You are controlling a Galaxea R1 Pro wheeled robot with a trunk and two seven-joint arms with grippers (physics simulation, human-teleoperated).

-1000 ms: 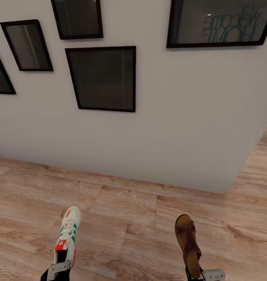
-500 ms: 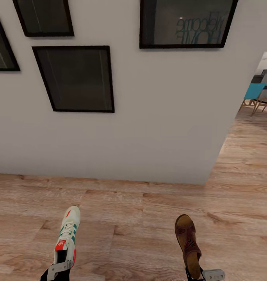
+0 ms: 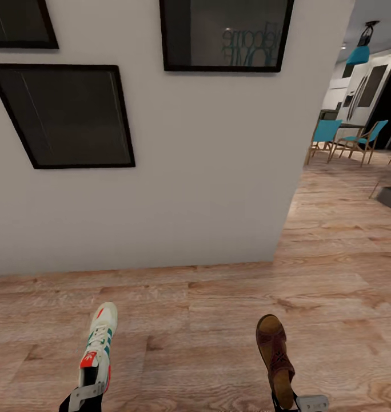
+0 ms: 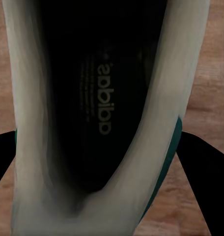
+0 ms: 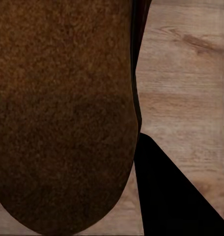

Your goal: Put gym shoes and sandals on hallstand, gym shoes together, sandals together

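Note:
A white gym shoe (image 3: 98, 342) with green stripes and a red-orange tongue patch hangs over the corridor floor (image 3: 207, 320), toe pointing away, with my left gripper (image 3: 88, 387) shut on its heel end. In the left wrist view the shoe's dark inside (image 4: 97, 98) faces the camera, a black finger (image 4: 205, 172) on either side of it. A brown sandal (image 3: 274, 349) is carried the same way at the right, my right gripper (image 3: 286, 400) shut on its heel. Its tan-brown insole (image 5: 63, 108) looms in the right wrist view beside one finger (image 5: 171, 196). The hallstand is out of view.
A white wall (image 3: 207, 171) with black picture frames (image 3: 64, 117) stands close ahead and ends at a corner (image 3: 281, 229). To the right of it the plank floor runs on to a room with blue chairs (image 3: 324, 134) and a blue hanging lamp (image 3: 359, 52).
The whole view has swung to the right: wall and frames slid left, and the room with chairs came into sight. Both shoes stay held in the same spots.

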